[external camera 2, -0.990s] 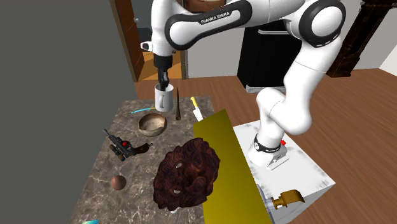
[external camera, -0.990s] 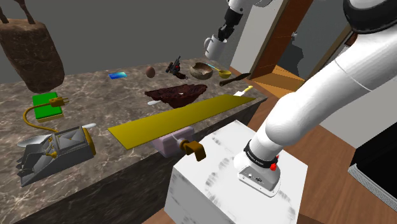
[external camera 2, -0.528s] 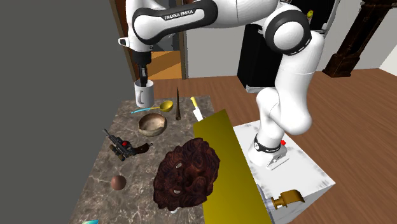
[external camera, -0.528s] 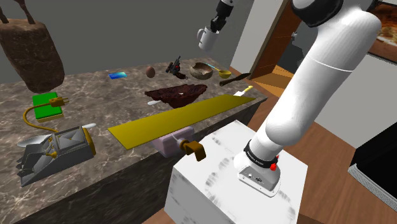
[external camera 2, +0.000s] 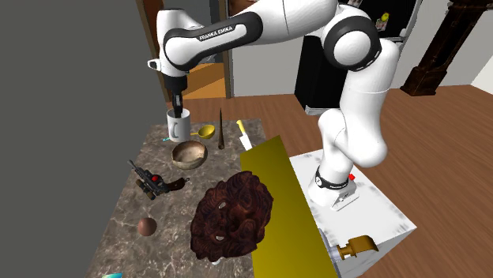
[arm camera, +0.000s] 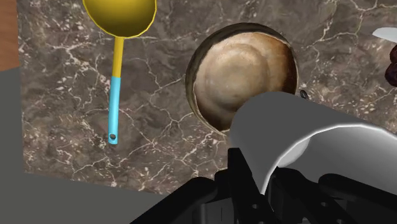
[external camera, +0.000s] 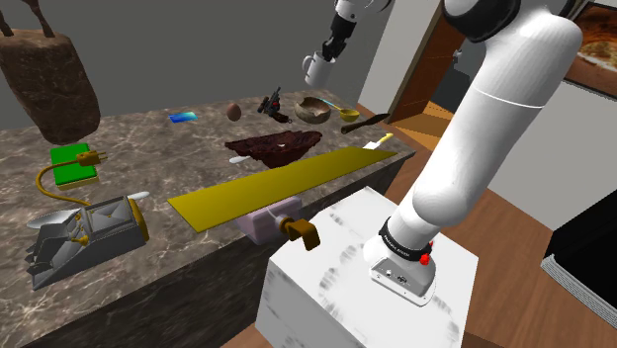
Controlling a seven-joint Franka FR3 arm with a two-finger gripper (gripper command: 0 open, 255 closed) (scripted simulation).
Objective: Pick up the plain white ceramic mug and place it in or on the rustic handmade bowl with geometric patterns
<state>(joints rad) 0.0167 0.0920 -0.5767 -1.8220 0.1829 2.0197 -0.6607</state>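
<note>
- Mug [external camera: 318,67] hangs in the air at the upper middle of the shoulder view, clear of the counter [arm camera: 76,133], high enough to pass over the bowl's edge.
- Gripper [external camera 2: 178,107] fingers pinch the mug's rim, apparently one inside and one outside, so it hangs upright.
- Bowl [arm camera: 245,73] sits open side up just below and beside the mug; probably not centred under it yet.
- Yellow spoon [arm camera: 119,25] lies near the bowl, apart from it.

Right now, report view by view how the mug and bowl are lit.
Wrist view: the mug looks grey and shaded, with a bright white band along its curve; the bowl is unevenly lit tan, darker along its rim. Shoulder view: mug bright white against the grey wall. Second exterior view: mug white, bowl pale inside.
</note>
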